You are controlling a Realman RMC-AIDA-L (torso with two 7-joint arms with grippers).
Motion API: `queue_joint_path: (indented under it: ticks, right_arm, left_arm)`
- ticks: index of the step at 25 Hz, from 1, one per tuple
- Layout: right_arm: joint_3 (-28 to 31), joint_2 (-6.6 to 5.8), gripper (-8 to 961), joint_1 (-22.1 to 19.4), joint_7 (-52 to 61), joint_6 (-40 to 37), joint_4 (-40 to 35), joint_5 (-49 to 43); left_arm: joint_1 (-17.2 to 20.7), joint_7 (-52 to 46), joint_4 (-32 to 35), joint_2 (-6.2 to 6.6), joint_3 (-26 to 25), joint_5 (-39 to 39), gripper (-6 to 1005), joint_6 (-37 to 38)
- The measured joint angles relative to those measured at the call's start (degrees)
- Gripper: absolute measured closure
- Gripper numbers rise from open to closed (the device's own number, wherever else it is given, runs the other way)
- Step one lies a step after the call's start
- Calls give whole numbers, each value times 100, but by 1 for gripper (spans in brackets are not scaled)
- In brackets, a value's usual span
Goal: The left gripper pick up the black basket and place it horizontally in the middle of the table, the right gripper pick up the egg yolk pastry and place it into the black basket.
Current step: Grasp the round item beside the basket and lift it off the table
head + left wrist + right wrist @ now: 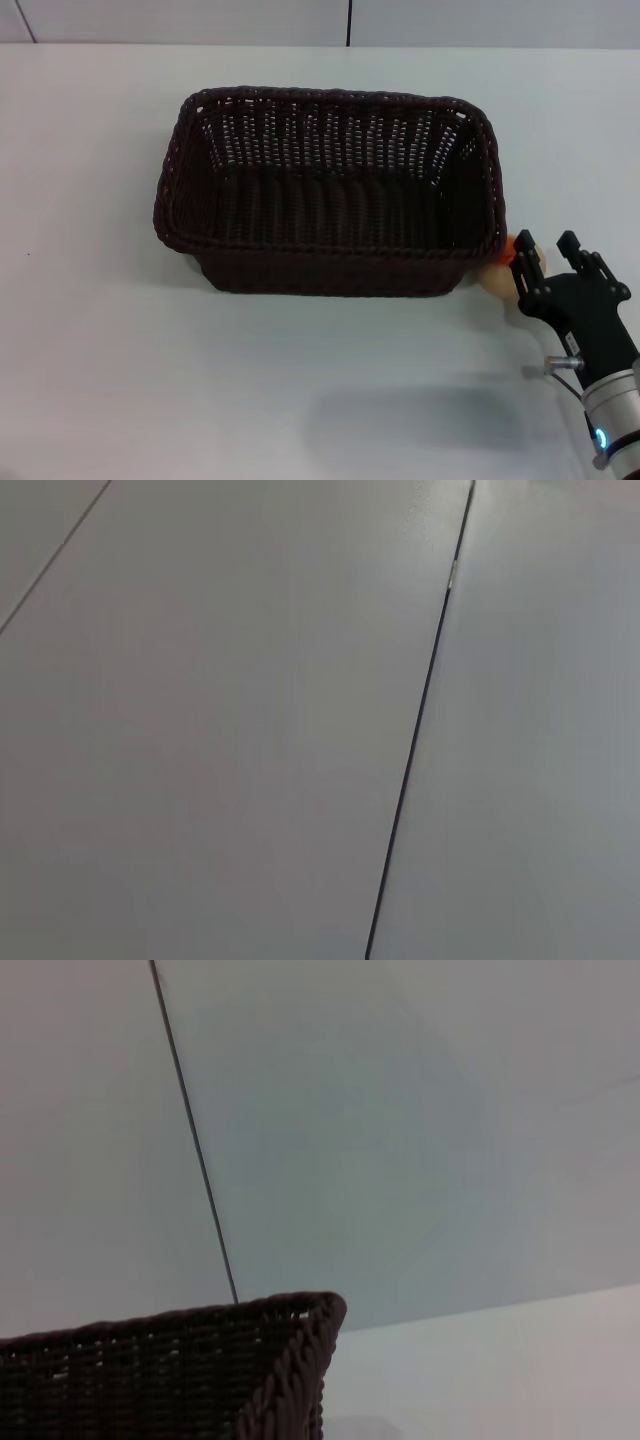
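Note:
The black basket [330, 190] stands lengthwise across the middle of the white table [100, 350], and nothing lies in it. The egg yolk pastry [497, 277], pale with an orange spot, lies on the table against the basket's near right corner, partly hidden by the right gripper's fingers. My right gripper [546, 246] is at the lower right with its fingers spread; its left finger [524, 262] overlaps the pastry. The pastry rests on the table. A corner of the basket [200, 1380] shows in the right wrist view. The left gripper is out of view.
A grey wall with a dark vertical seam [349, 22] runs behind the table's far edge. The left wrist view shows only grey panels with a dark seam [420, 720].

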Motion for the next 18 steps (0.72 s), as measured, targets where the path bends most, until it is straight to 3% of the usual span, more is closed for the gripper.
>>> queue_joint_path:
  ticks: [18]
  right_arm:
    - [0, 0, 453, 367, 42, 675, -139, 168]
  left_arm:
    - [-21, 36, -49, -5, 31, -1, 580, -38]
